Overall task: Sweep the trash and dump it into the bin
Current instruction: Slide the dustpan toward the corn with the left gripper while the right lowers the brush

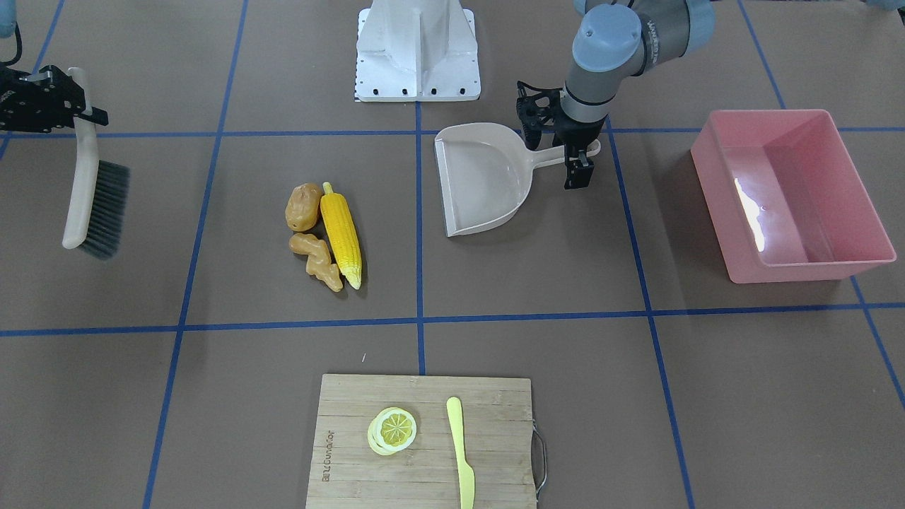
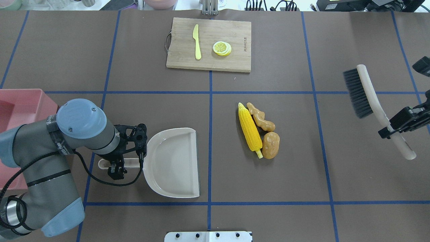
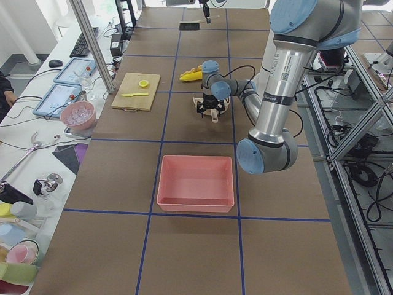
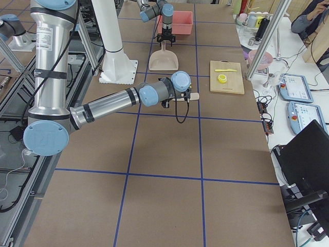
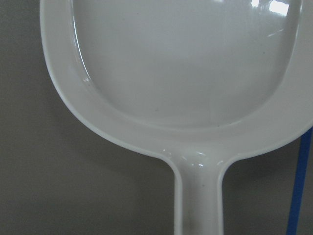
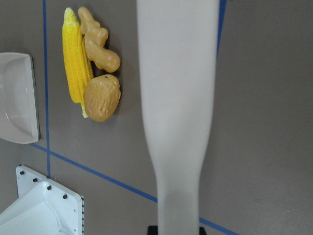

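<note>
Gripping the brush (image 2: 357,92) by its handle, the right gripper (image 2: 389,131) sits at the right edge of the overhead view. It is clamped shut on the handle, the brush looks lifted off the table (image 2: 302,174), and the bristles face frame-left.

The left gripper (image 2: 117,166) is lower left in the same view. Its fingers straddle the dustpan (image 2: 174,161) handle and are still open, and the pan is flat on the table.

All the trash is one cluster, centre-right in the overhead view:
- The corn cob (image 2: 250,131) is on the frame-left side of the cluster.
- The ginger root (image 2: 261,120) touches the corn's upper right.
- The potato (image 2: 270,145) touches its lower right.

None of it is in the pan or the bin yet. The bin (image 1: 728,191) is at the right of the front view, beyond the dustpan handle and well apart from the pile.

Key relation: the pile lies directly between the bristles and the open pan lip, nearer the lip. The lip faces frame-right, toward the corn. The corn's long axis runs mostly up-down in the overhead view, slightly tilted, so it is roughly parallel to the lip.

Judgement: the sweep is a right-to-left push in the overhead view, and it falls to the right arm. The corn goes in broadside and may roll ahead of the brush.

The lemon slice (image 2: 222,48) and knife (image 2: 197,42) lie on the cutting board (image 2: 235,53) at top centre, off the sweep line.
</note>
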Controlling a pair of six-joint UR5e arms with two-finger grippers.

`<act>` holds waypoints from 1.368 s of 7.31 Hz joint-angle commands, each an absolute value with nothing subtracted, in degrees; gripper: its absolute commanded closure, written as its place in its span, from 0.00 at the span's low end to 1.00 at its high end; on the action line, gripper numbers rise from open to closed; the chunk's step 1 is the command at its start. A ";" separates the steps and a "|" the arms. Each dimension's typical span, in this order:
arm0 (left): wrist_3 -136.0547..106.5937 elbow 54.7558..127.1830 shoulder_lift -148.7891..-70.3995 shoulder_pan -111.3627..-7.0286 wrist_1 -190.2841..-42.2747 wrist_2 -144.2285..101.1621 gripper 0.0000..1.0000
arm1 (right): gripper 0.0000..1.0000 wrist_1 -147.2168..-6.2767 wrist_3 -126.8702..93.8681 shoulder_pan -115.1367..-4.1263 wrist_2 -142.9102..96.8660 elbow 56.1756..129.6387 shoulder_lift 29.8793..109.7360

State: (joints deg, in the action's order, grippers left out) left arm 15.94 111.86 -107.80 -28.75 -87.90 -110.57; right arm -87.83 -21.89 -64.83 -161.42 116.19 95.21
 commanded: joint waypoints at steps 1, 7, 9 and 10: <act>15.91 111.09 -107.75 -28.74 -88.59 -110.57 0.02 | 1.00 -87.19 -22.23 -61.10 -161.72 114.62 94.75; 15.64 113.02 -106.44 -28.83 -87.80 -111.01 1.00 | 1.00 -86.84 -39.26 -53.27 -160.84 110.57 83.86; 15.56 115.04 -106.96 -29.79 -85.54 -110.83 1.00 | 1.00 -75.06 -54.82 -48.90 -154.65 110.48 83.58; 15.64 114.87 -109.23 -29.97 -83.34 -110.92 1.00 | 1.00 -64.79 -61.80 -46.17 -151.73 107.69 83.67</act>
